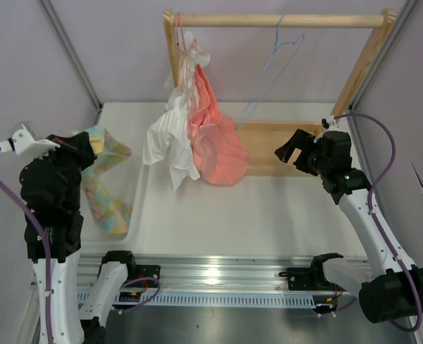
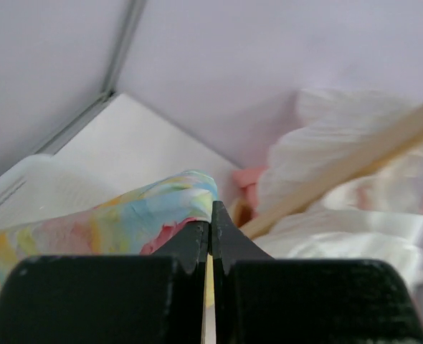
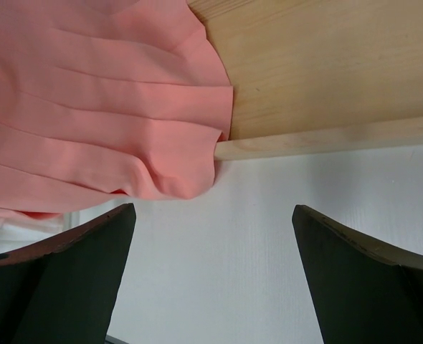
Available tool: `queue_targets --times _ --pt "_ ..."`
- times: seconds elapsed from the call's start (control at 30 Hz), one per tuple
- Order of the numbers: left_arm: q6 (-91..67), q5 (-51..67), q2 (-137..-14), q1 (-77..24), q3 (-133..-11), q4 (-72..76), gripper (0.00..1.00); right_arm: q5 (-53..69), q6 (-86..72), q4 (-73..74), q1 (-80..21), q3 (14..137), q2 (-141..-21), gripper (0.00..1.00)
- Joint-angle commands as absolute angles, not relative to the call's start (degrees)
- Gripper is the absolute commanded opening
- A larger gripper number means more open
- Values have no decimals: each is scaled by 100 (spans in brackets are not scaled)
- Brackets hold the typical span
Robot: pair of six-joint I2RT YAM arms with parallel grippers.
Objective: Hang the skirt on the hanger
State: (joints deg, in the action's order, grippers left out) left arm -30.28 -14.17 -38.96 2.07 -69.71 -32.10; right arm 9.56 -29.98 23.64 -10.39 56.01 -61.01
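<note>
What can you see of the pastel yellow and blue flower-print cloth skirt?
The soft cloth skirt, pale yellow and light blue with pink print, hangs crumpled in a long strip over the left of the white table. Its far end is raised, pinched between the shut fingers of the black left gripper.

The top external view sits high behind the arm bases and looks down toward 12 o'clock, far enough back to take in the whole surface [image 1: 269, 215] and the rack [image 1: 279, 21].

The left wrist view rides just behind the left claw [image 2: 211, 226]. It looks out along the fingers, very near the skirt [image 2: 125, 218] at 9 o'clock, with the white garment [image 2: 340, 158] at 2 o'clock.

The right wrist view looks steeply down between the fingers of the right claw [image 3: 213, 209], close over the surface. The salmon-pink garment [image 3: 89, 107] is at 10 o'clock and the wooden base [image 3: 326, 64] at 1 o'clock.

The overhead view shows both garments near its centre.
</note>
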Motion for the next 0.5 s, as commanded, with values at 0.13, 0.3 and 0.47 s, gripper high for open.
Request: queue_targets --times 0.13,0.3,0.47 --pt "-2505 1368 -4236 255 -8638 -2374 0 1108 -3050 2233 -1090 5915 -6108 100" --pt "-2645 3486 -4245 203 -8842 -1786 0 1107 -3094 2215 -1098 6003 -6143 100" --pt "-3199 4780 -4096 1 -8491 -871 0 1046 -3076 2285 -1107 6108 -6117 99"
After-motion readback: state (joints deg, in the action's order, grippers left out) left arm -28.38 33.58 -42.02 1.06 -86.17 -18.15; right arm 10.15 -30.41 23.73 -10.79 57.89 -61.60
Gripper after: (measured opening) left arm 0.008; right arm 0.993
